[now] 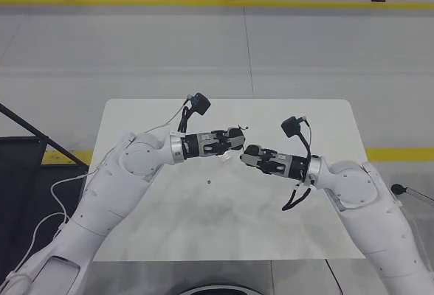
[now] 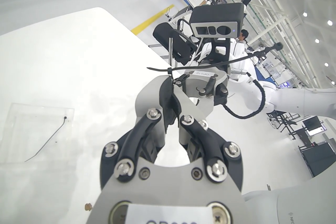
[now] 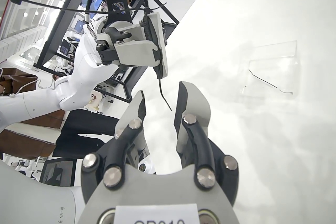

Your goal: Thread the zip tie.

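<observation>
The left gripper is hovering over the white surface a little above the middle of the top view. Its arm is coming in from the lower left of the frame. Its fingers are pressing fully together on the black zip tie and gripping it partway along the strap. From that grip the tie's small head is poking out, and the long part of another zip tie threaded through it is sticking out sideways in the air, ending in a square head. A short stub is pointing the opposite way. In the right wrist view the pointed tail is hanging out of the closed fingers toward the right gripper.

The right gripper is sitting just right of and slightly below the left one in the top view, nearly touching it. Its arm is entering from the lower right of the frame. Its fingers are standing apart with a clear gap and are holding nothing. The tail's tip is dangling just in front of that gap, and I cannot tell whether it is touching either pad.

A third black zip tie is lying flat on a clear plastic sheet on the surface, well apart from both grippers.
</observation>
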You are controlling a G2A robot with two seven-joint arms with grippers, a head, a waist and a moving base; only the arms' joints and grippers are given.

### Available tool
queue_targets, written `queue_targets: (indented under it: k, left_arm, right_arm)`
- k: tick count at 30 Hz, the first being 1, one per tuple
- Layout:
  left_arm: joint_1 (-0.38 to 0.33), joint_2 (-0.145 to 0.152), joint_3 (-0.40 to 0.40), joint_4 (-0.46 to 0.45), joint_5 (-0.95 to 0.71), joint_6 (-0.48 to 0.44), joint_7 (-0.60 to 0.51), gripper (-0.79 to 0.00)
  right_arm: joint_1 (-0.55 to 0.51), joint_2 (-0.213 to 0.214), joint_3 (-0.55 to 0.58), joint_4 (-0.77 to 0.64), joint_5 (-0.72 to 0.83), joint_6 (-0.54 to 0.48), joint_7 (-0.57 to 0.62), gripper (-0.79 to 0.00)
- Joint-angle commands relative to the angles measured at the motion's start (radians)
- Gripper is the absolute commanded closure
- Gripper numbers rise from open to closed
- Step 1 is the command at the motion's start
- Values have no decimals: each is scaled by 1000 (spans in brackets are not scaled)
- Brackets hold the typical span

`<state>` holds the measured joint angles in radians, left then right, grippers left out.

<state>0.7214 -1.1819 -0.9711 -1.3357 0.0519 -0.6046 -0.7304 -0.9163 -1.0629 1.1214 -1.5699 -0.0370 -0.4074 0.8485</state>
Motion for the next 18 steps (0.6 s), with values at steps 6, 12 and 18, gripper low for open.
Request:
queue_targets:
  k: [6,12,18]
  left_arm:
    - [0,-1,-1,0,-3,-2,-6,0]
    - [1,-2,-3,0,-7,-1,-5,0]
    - [4,-3,-7,3,-47,-5,-23,-785]
  right_arm:
    - [2,-1,-2,2,2,-2,2,0]
    - [2,-1,-2,3,2,-3,0,0]
    - [-1,0,8,8,12,-9,-7,0]
